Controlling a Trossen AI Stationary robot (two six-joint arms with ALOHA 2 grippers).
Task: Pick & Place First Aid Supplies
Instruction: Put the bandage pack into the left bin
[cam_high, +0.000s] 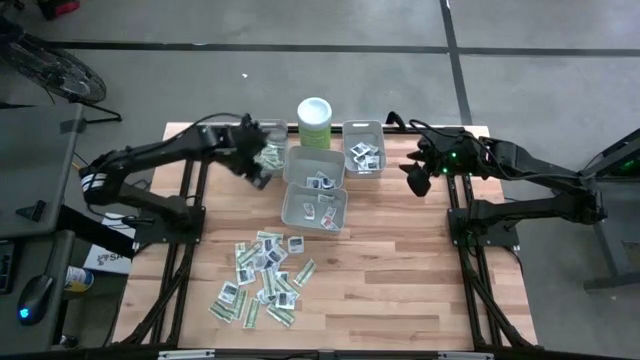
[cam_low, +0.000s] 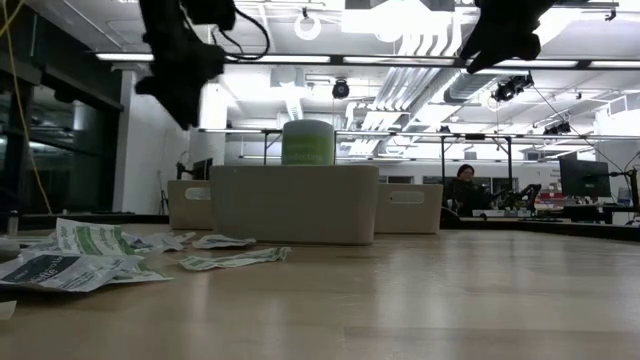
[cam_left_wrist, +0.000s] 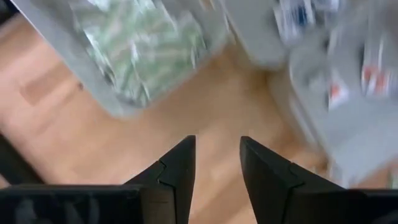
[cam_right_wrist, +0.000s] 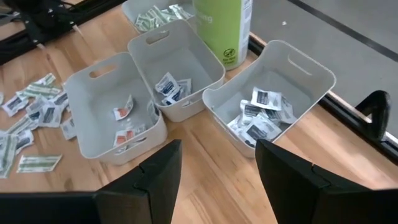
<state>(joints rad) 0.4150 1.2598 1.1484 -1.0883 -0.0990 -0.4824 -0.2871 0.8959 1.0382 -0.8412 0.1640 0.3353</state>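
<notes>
Left gripper (cam_high: 262, 172) hovers beside the green-strip bin (cam_high: 268, 152), fingers apart and empty, sorting packets (cam_high: 262, 280); right gripper (cam_high: 415, 178) waits open.

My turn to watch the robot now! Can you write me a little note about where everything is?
Left gripper: open, empty, beside the bin of green strips.
Right gripper: open, empty, waiting right of the bins.
Done: some packets lie sorted in four bins; white squares fill the far right bin, a few packets sit in the two middle bins.
Left: a pile of packets on the table.
</notes>
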